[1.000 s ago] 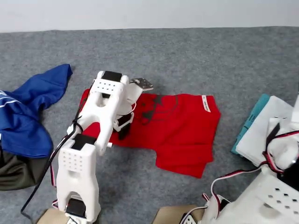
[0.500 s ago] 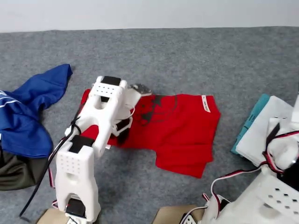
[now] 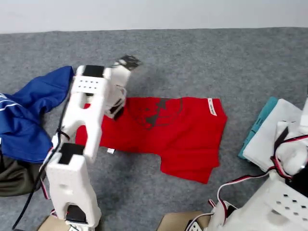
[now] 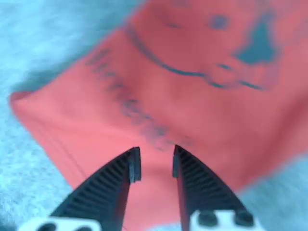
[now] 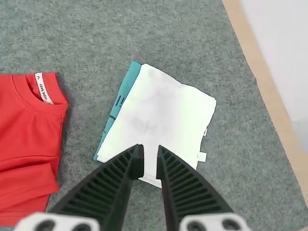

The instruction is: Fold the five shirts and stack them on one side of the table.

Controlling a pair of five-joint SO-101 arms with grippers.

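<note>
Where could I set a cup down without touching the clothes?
Bare grey mat runs along the far edge behind the red shirt, and between it and the folded white shirt. The blue shirt side is crowded.

red shirt (image 3: pixel 187 139) w/ dk print | blue shirt (image 3: pixel 29 120) | white shirt (image 5: pixel 163 125) | teal shirt (image 5: pixel 109 126) | grey table (image 3: pixel 216 62)

Built of white moulded plastic, left arm (image 3: pixel 79 134) and right arm (image 3: pixel 284 197) alike, in blocky, box-shaped links. Has grids of small round holes on the flat housings. Shows black servo blocks at the joints. Trails a black cable (image 3: pixel 33 192) beside the left arm; carries red, white and black wires (image 3: pixel 240 180) in loops by the right arm. Ends in the left gripper (image 4: pixel 154 161) and right gripper (image 5: pixel 149 156), each with two black tapering fingers (image 4: pixel 113 185), ribbed crosswise, on pale bases with dark round screw heads.
</note>
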